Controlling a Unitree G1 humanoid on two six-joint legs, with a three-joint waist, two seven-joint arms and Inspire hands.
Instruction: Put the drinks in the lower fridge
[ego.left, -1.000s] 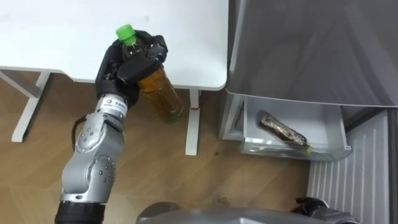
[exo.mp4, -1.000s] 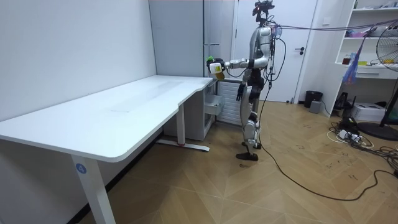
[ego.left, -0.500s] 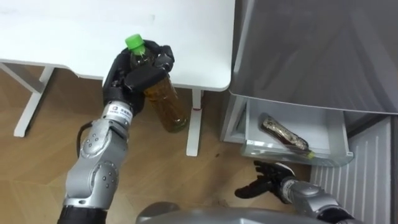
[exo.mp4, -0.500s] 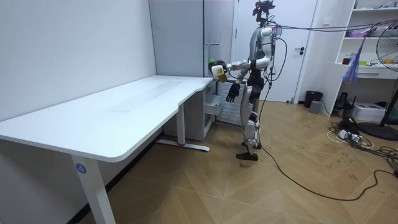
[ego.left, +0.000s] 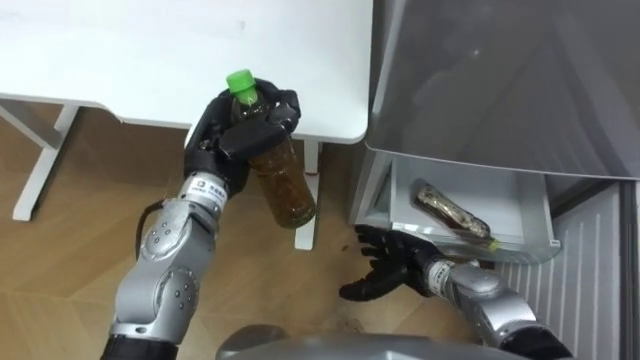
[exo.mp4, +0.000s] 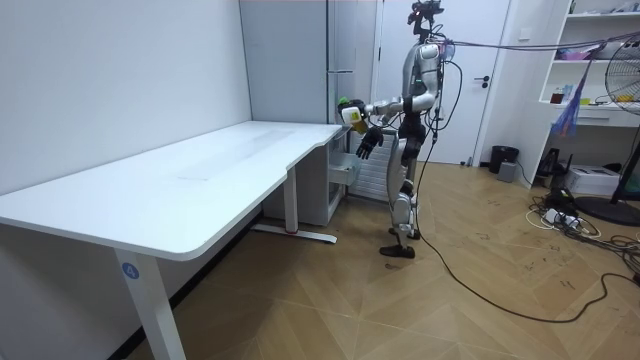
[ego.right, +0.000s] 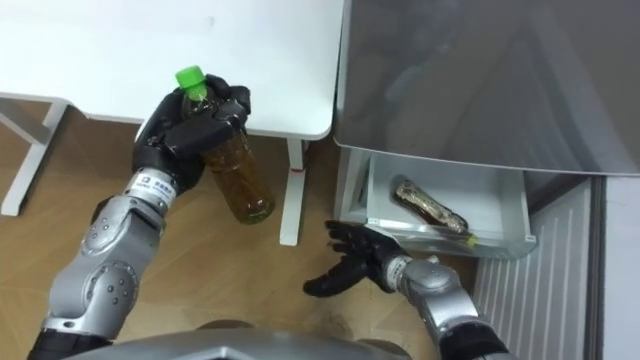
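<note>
A bottle of amber drink with a green cap (ego.left: 272, 160) (ego.right: 225, 160) is held upright in the air off the white table's near corner, with my left hand (ego.left: 236, 130) (ego.right: 185, 125) shut round its upper part. My right hand (ego.left: 392, 268) (ego.right: 355, 260) is open, fingers spread, low in front of the fridge's pulled-out lower drawer (ego.left: 535, 245) (ego.right: 505, 235). Another bottle (ego.left: 452, 211) (ego.right: 428, 208) lies on its side inside that drawer. In the room view I stand before the grey fridge (exo.mp4: 300, 60), holding the bottle (exo.mp4: 347, 111) out at chest height.
The white table (ego.left: 150, 50) (exo.mp4: 180, 180) spreads to my left, its leg (ego.left: 308, 200) close beside the held bottle. The grey fridge body (ego.left: 500, 80) rises above the drawer. Wooden floor lies beneath.
My right hand has risen into view and moved left toward the drawer's front. The left hand with the bottle has shifted right, nearer the fridge.
</note>
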